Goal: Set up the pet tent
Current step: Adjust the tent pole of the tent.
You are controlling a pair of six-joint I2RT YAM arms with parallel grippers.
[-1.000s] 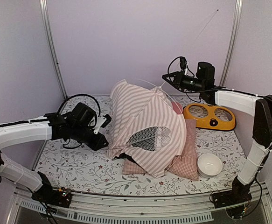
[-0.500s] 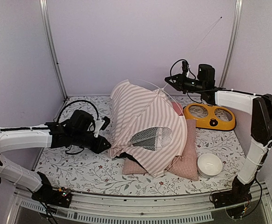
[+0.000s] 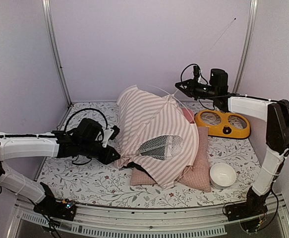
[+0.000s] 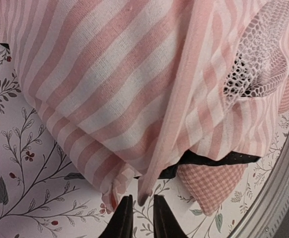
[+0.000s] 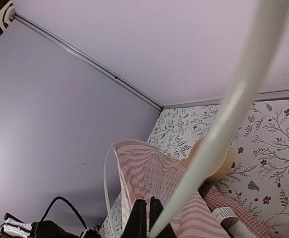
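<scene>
Left hand (image 4: 143, 204) is seen low over the bench (image 3: 80, 181), its two fingers drawn nearly together with only a narrow slit left between them. The lowest hem corner of the pet tent (image 3: 154, 124) reaches into that slit at the fingertips; whether the cloth is truly clamped cannot be told. From this hand the tent lies straight ahead and rises away, a partly raised mass of pink-and-white striped fabric, with its black mesh window (image 4: 256, 64) ahead and to the right of the fingers. The mass is draped partly over a pink checked cushion (image 4: 211, 181), a corner of which shows just ahead-right of the fingertips, beneath the hem.

Right hand (image 5: 147, 208) is held high, beside and behind the tent's crown, its fingers pressed together on a thin white pole (image 5: 218, 124). The pole's long axis runs from the fingertips up and away from the tent; the striped fabric lies ahead of and below this hand.

The tent is judged not yet raised: the fabric is only partly held up by bent white poles. The coming move is judged to turn on that pole's line against the fabric. As the left hand is nearer the hem and the right hand nearer the crown, the hem would be anchored low while the pole is steered along its axis.
</scene>
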